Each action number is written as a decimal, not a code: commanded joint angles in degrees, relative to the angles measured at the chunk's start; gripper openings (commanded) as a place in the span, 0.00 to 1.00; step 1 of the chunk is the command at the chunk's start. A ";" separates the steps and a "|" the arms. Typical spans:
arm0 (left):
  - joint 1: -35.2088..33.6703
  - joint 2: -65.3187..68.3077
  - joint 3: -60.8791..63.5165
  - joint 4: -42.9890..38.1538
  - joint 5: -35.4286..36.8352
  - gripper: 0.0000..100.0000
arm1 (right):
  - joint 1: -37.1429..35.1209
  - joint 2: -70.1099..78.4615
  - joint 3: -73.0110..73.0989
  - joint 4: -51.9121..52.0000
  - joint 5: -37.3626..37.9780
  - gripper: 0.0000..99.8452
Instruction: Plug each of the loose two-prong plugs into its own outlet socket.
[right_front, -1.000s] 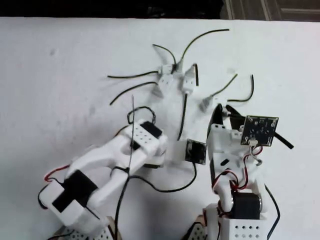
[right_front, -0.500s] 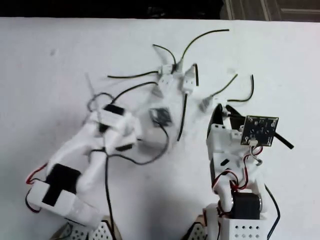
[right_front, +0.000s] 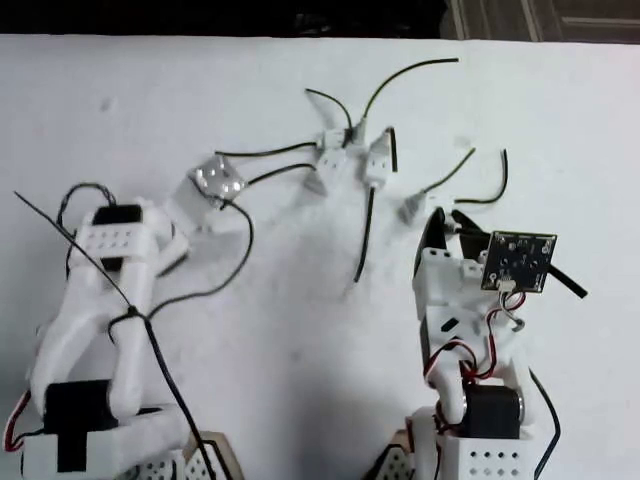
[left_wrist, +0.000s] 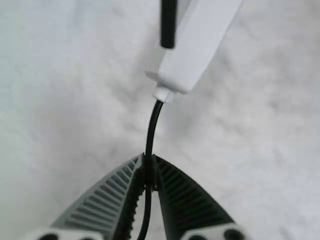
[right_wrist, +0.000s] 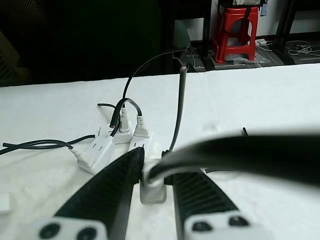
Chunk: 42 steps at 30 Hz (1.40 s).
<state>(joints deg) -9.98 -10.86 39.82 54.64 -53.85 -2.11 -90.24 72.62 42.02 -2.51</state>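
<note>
My left gripper (left_wrist: 149, 172) is shut on a thin black cord (left_wrist: 152, 125) that runs to a white outlet block (left_wrist: 192, 47) just ahead of it. In the high view the left arm (right_front: 110, 260) lies at the table's left, with its wrist beside the cord ends left of the white outlet cluster (right_front: 340, 155). My right gripper (right_wrist: 150, 160) is shut on a grey-white two-prong plug (right_wrist: 151, 190), whose black cord (right_wrist: 179, 105) rises over it. That plug (right_front: 412, 207) lies right of the outlets. White outlets (right_wrist: 97, 150) with plugged cords sit beyond it.
Several black cords fan out from the outlet cluster toward the table's back edge (right_front: 300, 40). A cord (right_front: 365, 235) from one of the outlets lies on the middle of the white table. A red stool (right_wrist: 239, 30) stands on the floor beyond the table.
The left arm has swung from the table's middle out to the left and back, bringing its wrist to the cord ends left of the outlets. The right arm has not moved.
</note>
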 joint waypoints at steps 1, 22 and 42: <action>1.10 -3.65 8.44 -2.99 0.09 0.03 | 0.40 -0.22 -1.05 -1.19 0.70 0.02; -2.77 -56.22 33.49 -0.44 22.42 0.30 | -12.00 -0.13 -0.44 4.88 7.47 0.02; -13.14 -69.49 43.25 -0.70 29.80 0.26 | -38.55 52.00 -31.65 9.36 4.75 0.02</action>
<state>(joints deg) -22.73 -79.60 83.34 54.11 -24.84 -38.86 -47.87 48.79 52.40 3.21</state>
